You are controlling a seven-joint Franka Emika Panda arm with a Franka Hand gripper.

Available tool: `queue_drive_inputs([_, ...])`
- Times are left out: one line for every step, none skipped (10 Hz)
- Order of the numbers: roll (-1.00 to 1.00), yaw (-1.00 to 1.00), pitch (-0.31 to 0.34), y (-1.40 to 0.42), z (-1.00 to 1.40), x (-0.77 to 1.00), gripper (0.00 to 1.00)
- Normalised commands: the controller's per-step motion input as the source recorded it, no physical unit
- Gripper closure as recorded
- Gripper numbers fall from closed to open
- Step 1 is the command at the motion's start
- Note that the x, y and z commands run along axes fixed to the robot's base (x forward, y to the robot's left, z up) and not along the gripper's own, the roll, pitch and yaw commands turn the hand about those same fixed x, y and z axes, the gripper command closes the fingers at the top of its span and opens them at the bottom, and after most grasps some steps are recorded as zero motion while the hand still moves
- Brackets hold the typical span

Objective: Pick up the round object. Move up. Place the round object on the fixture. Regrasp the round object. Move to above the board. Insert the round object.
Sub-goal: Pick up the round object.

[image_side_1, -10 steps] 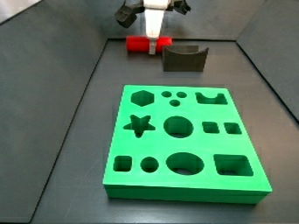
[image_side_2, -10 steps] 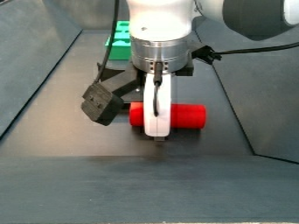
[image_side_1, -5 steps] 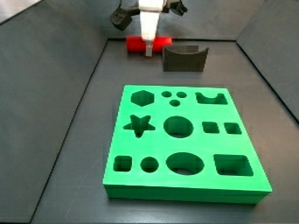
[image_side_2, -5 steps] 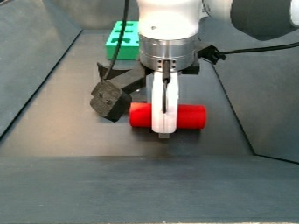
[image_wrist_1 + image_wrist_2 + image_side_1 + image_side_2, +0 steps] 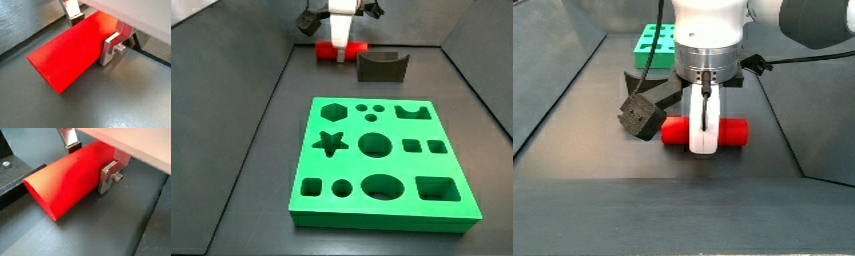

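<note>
1. We are seeing the gripper (image 5: pixel 704 150) standing at the far end of the floor in a side view, its silver fingers (image 5: pixel 111 49) closed against the two sides of the round object (image 5: pixel 77 47), one plate on each flank near the peg's middle.
2. We are judging the peg as stiff, smooth and probably light; its curved sides look slippery, so we are favouring a hold across its middle with the pads square to the axis, which is where the plates sit now.
3. We are finding the round object lying on its side, just left of the fixture (image 5: pixel 381 66) in a side view and well apart from the board (image 5: pixel 381 165), which lies nearer the camera.
4. We can tell that the peg is still touching the floor.
5. Against the frame a second ago, the gripper and peg are sitting no higher in either side view, so we are judging that the lift has not begun; the fixture and board are not shifting.
</note>
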Motion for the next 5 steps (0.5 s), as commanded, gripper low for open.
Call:
queue_drive_inputs([0.00, 0.00, 0.000, 0.00, 0.00, 0.00, 1.00])
queue_drive_inputs([0.00, 0.00, 0.000, 0.00, 0.00, 0.00, 1.00])
queue_drive_inputs([0.00, 0.00, 0.000, 0.00, 0.00, 0.00, 1.00])
queue_drive_inputs([0.00, 0.00, 0.000, 0.00, 0.00, 0.00, 1.00])
queue_drive_inputs([0.00, 0.00, 0.000, 0.00, 0.00, 0.00, 1.00])
